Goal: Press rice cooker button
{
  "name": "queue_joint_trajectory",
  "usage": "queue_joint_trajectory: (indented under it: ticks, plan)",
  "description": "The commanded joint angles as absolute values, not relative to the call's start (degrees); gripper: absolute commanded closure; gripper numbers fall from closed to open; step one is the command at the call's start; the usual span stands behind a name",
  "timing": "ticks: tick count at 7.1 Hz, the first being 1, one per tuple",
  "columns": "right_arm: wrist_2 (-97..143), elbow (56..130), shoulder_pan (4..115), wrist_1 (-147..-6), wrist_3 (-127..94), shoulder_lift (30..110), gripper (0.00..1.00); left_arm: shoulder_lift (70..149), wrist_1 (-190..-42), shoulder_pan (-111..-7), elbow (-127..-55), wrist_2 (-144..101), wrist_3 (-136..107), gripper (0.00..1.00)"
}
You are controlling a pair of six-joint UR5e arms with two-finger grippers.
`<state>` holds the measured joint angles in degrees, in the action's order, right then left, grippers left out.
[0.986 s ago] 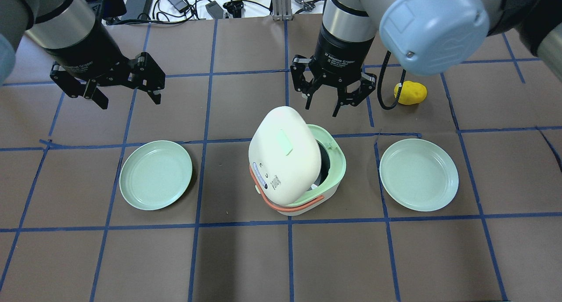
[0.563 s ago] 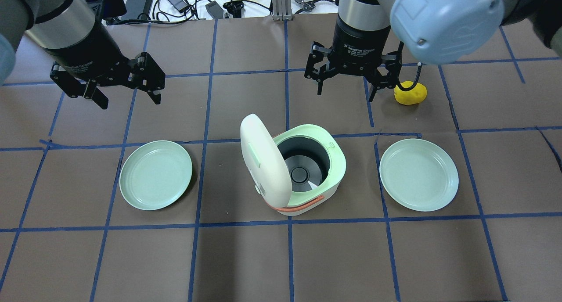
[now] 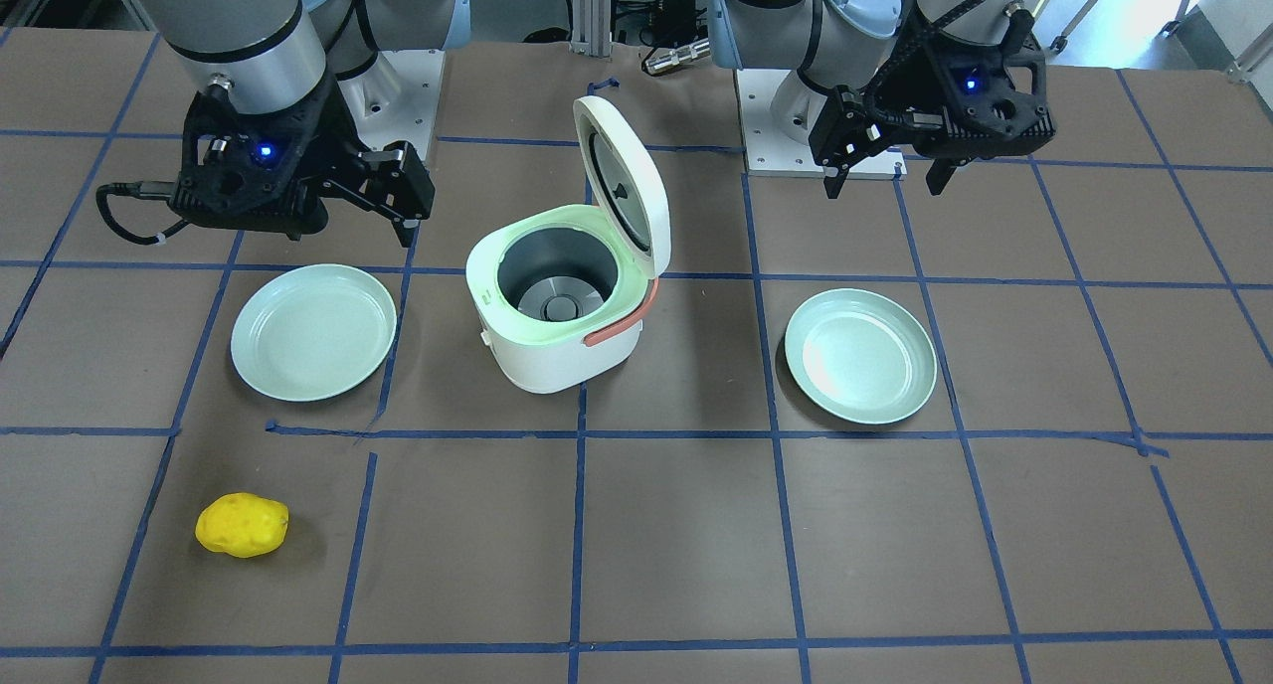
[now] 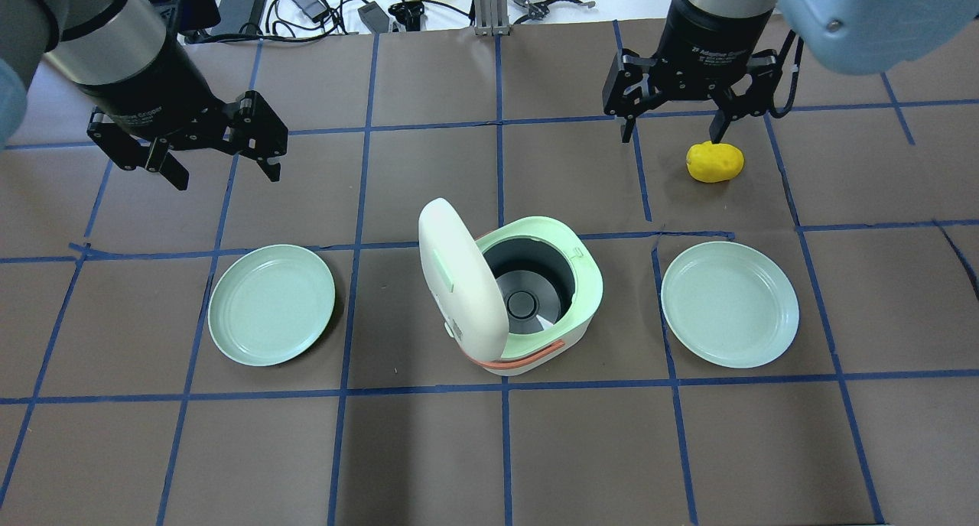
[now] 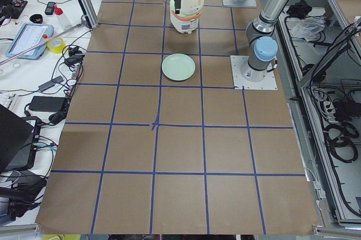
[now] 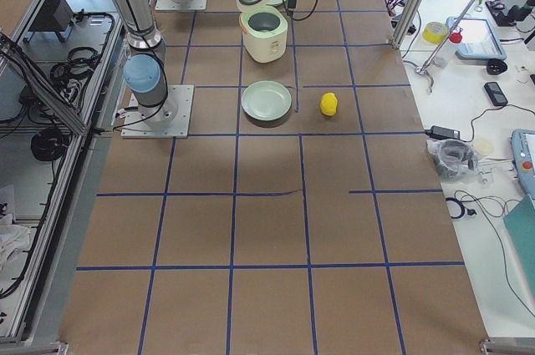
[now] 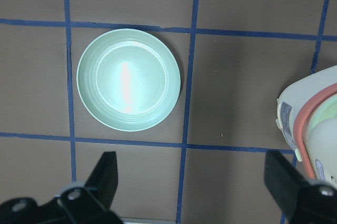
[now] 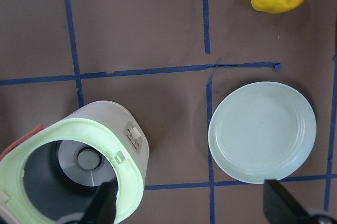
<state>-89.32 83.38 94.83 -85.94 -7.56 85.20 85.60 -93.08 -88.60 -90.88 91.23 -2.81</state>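
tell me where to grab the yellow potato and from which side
Across its narrow middle, straight down from above. The yellow potato lies flat on the table, longer side to side in the overhead view, nothing touching it, so jaws can straddle it.

Rice cooker (image 4: 570, 323) sits mid-way along the table (image 4: 428, 449), its lid (image 4: 459, 281) standing up on its left side, with the left plate (image 4: 271, 304) and the right plate (image 4: 730, 304) flanking it. The potato (image 4: 714, 162) lies beyond the right plate, away from the robot. The right gripper (image 4: 671, 136) hangs on the robot's side of the right plate, the left gripper (image 4: 226, 176) on the robot's side of the left plate.
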Motion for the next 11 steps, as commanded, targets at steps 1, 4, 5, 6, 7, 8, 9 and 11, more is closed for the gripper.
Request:
queue_joint_trajectory:
  ticks: [1, 4, 5, 6, 7, 8, 9, 11]
  plan:
    - [-92.6, 83.4, 94.0, -84.0, -1.8, 86.6, 0.0, 85.6, -93.1, -88.6, -90.9, 91.2, -2.8, 0.0]
    - [-92.5, 83.4, 93.5, -82.2, -1.6, 86.9, 0.0, 85.7, -93.1, -88.6, -90.9, 91.2, -2.8, 0.0]
    - [-92.2, 83.5, 93.3, -82.3, -1.5, 86.9, 0.0, 85.6, -93.1, -88.6, -90.9, 91.2, -2.8, 0.0]
    - [-92.1, 83.5, 93.3, -82.2, -1.5, 86.9, 0.0, 85.6, -93.1, -88.6, -90.9, 91.2, -2.8, 0.0]
    - [-91.9, 83.4, 93.3, -81.8, -1.5, 86.9, 0.0, 85.6, -93.1, -88.6, -90.9, 91.2, -2.8, 0.0]
    - [-91.7, 83.3, 93.3, -81.8, -1.5, 86.9, 0.0, 85.7, -93.1, -88.6, -90.9, 91.2, -2.8, 0.0]
    - [-90.9, 83.2, 93.3, -81.9, -1.5, 87.0, 0.0, 85.6, -93.1, -88.6, -90.9, 91.2, -2.8, 0.0]
    - [-89.6, 83.1, 92.1, -81.9, -1.5, 86.9, 0.0, 85.6, -93.1, -88.6, -90.9, 91.2, -2.8, 0.0]
